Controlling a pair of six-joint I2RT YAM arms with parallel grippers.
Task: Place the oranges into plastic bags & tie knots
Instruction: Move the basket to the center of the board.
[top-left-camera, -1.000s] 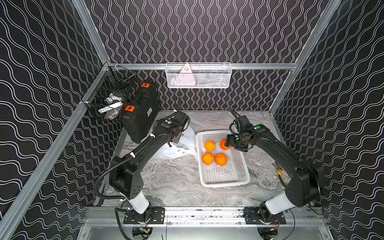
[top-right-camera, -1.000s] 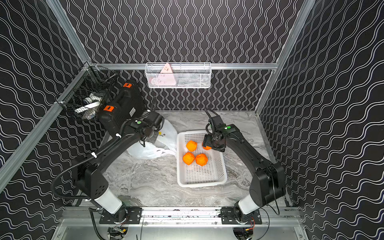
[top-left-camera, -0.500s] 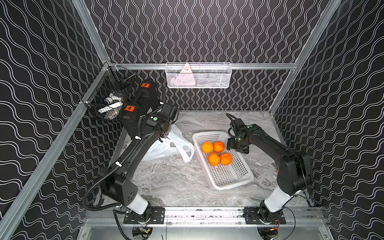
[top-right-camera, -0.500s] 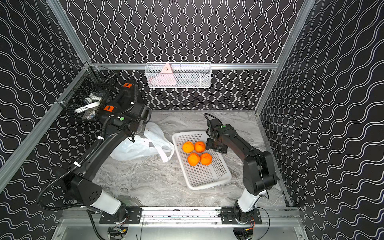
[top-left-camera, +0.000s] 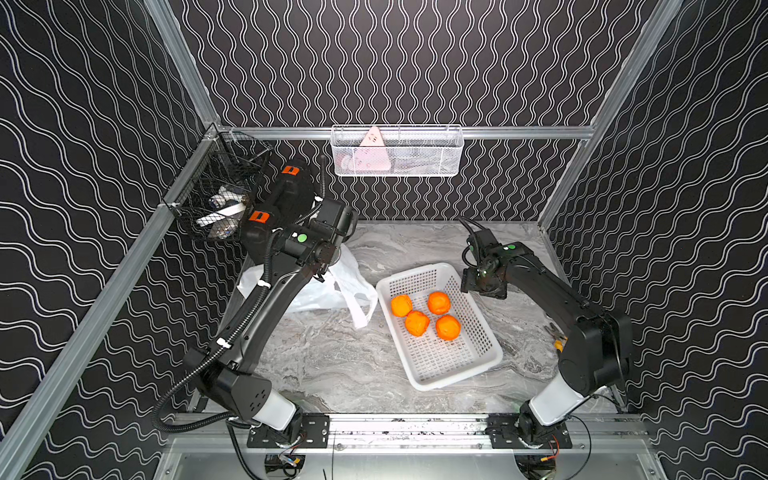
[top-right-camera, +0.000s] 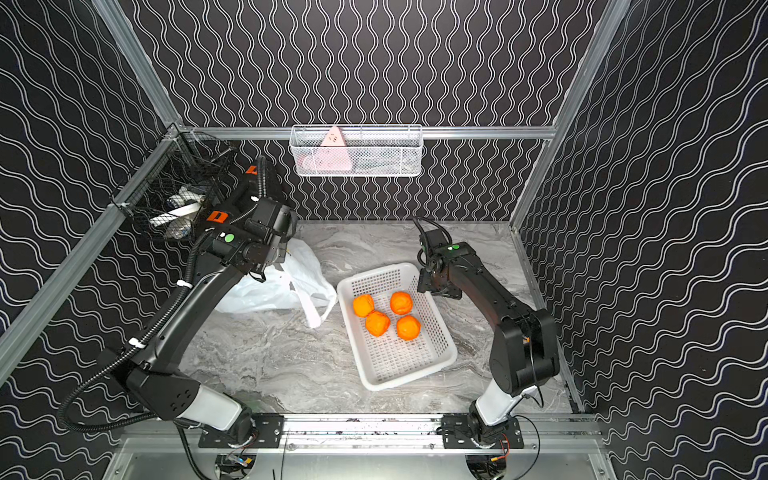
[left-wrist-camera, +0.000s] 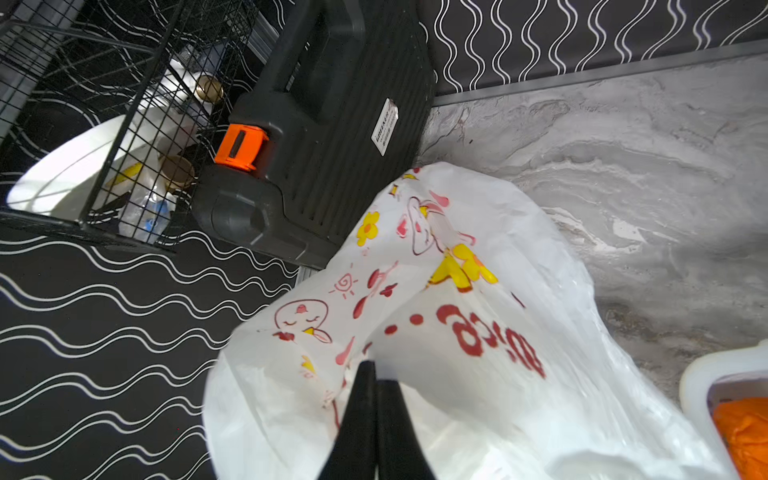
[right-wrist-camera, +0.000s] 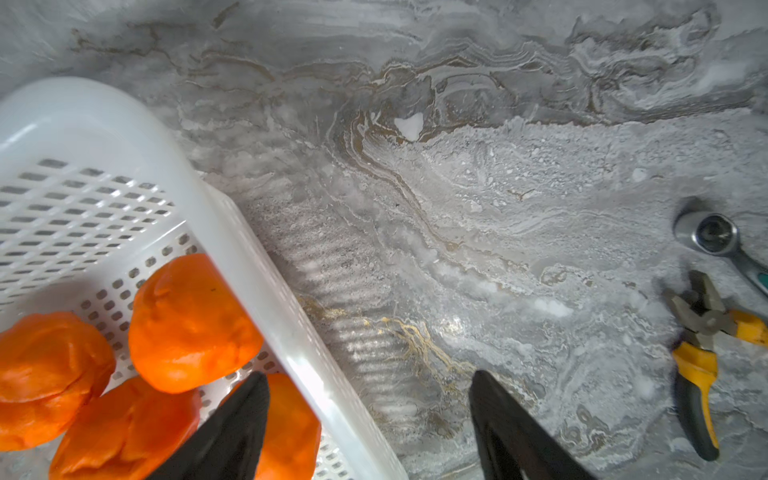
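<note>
Several oranges (top-left-camera: 417, 323) (top-right-camera: 401, 302) lie together in a white perforated basket (top-left-camera: 457, 374) (top-right-camera: 409, 376), which sits skewed on the marble table. The plastic bag (top-left-camera: 332, 286) (top-right-camera: 270, 291), white with cartoon prints, lies crumpled left of the basket, one handle trailing toward it. My left gripper (left-wrist-camera: 376, 378) is shut on a fold of the plastic bag (left-wrist-camera: 478, 291); in both top views its wrist hides the jaws. My right gripper (top-left-camera: 482, 286) (right-wrist-camera: 368, 378) is open over the basket's far right wall (right-wrist-camera: 266, 291), one finger above an orange (right-wrist-camera: 291, 424), the other over the table. No knots show.
A black tool case (top-left-camera: 291, 195) (left-wrist-camera: 332, 124) leans at the back left under a black wire basket (top-left-camera: 216, 199). A white wire basket (top-left-camera: 397, 151) hangs on the back wall. Yellow-handled pliers (right-wrist-camera: 698, 353) and a socket wrench (right-wrist-camera: 715, 235) lie right of the basket.
The basket has swung round and shifted left with the oranges bunched together. My right gripper has left the orange for the basket's wall. My left arm has drawn back-left with the bag.
</note>
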